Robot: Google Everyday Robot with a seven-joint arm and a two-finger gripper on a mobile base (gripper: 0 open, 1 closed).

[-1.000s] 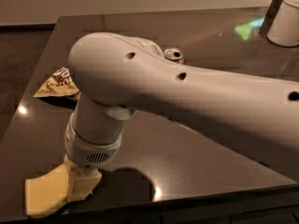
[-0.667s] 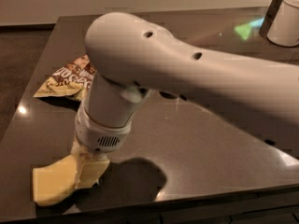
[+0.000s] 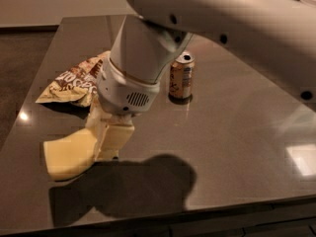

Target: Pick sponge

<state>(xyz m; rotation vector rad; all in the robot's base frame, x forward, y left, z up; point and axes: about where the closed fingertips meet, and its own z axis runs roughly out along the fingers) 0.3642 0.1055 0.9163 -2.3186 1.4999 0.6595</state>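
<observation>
Sponge (image 3: 68, 155), pale yellow, hangs near the table's (image 3: 237, 147) front left corner, its right end clamped between the jaws of the gripper (image 3: 110, 138) under the arm's white wrist. Compared with a second ago, wrist and sponge sit higher and further right, uncovering a can (image 3: 181, 76) behind. The sponge seems lifted clear, so the pick looks nearly done. Its long axis runs left to right, free end pointing left and drooping slightly
</observation>
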